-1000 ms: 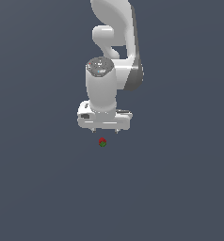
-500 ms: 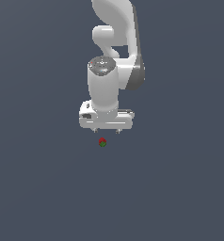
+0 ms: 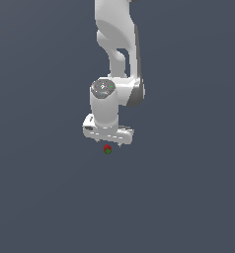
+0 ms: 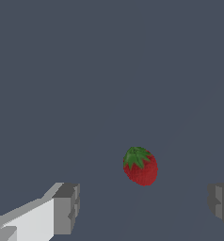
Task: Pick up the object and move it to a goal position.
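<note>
The object is a tiny red strawberry with a green leafy cap (image 3: 107,149), lying on the dark grey floor just below the white gripper (image 3: 107,140) in the exterior view. In the wrist view the strawberry (image 4: 140,165) lies between the two grey fingertips (image 4: 67,207), about midway, and touches neither. The gripper (image 4: 144,204) is open and empty, hanging over the strawberry with its fingers pointing down. In the exterior view the fingers are mostly hidden under the hand.
The floor (image 3: 188,197) is a plain dark grey surface all around. The white arm (image 3: 117,44) rises behind the hand toward the top of the exterior view.
The arm has shifted slightly; the hand stays above the strawberry, which has not moved.
</note>
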Motion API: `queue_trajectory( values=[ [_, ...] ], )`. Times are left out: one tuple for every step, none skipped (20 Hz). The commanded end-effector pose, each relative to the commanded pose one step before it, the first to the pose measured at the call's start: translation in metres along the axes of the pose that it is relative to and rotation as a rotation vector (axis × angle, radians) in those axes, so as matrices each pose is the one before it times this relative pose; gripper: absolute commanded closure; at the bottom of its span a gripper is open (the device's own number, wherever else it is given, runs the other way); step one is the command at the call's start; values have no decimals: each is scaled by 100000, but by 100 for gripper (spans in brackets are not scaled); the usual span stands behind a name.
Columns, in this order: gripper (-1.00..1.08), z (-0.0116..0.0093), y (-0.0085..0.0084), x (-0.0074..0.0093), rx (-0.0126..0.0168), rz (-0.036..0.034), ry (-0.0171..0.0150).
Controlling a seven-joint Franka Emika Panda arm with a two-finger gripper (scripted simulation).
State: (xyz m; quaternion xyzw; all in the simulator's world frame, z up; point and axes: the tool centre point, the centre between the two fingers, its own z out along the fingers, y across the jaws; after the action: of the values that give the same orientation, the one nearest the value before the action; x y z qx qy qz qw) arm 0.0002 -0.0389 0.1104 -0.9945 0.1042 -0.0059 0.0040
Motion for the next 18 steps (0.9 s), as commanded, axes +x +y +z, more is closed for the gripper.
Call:
queue_trajectory(
  values=[
    [-92, 1628, 625, -395, -346, 4779, -450],
    [-92, 501, 205, -123, -133, 1467, -143],
    [-92, 433, 182, -107, -124, 1273, -120],
    [-92, 365, 155, -91, -110, 1075, -99],
    [-92, 298, 130, -74, -95, 882, -79],
    [-92, 231, 101, -58, -76, 684, -60],
    [-92, 165, 72, -41, -55, 488, -42],
    [-92, 99, 44, -25, -34, 294, -25],
    [-92, 33, 14, -8, -11, 97, -8],
    [-92, -130, -56, 6, 19, -587, -99],
    [-92, 35, -2, -1, 0, 0, 0],
    [-92, 104, -5, -4, 0, 0, 0],
    [-92, 169, 19, -1, -2, 48, 7],
    [-92, 241, -12, -11, 0, 0, 0],
    [-92, 305, 13, -9, -2, 48, 7],
    [-92, 372, 10, -13, -2, 48, 7],
    [-92, 438, 7, -17, -2, 48, 7],
    [-92, 500, 15, -19, -3, 68, 10]
  ],
)
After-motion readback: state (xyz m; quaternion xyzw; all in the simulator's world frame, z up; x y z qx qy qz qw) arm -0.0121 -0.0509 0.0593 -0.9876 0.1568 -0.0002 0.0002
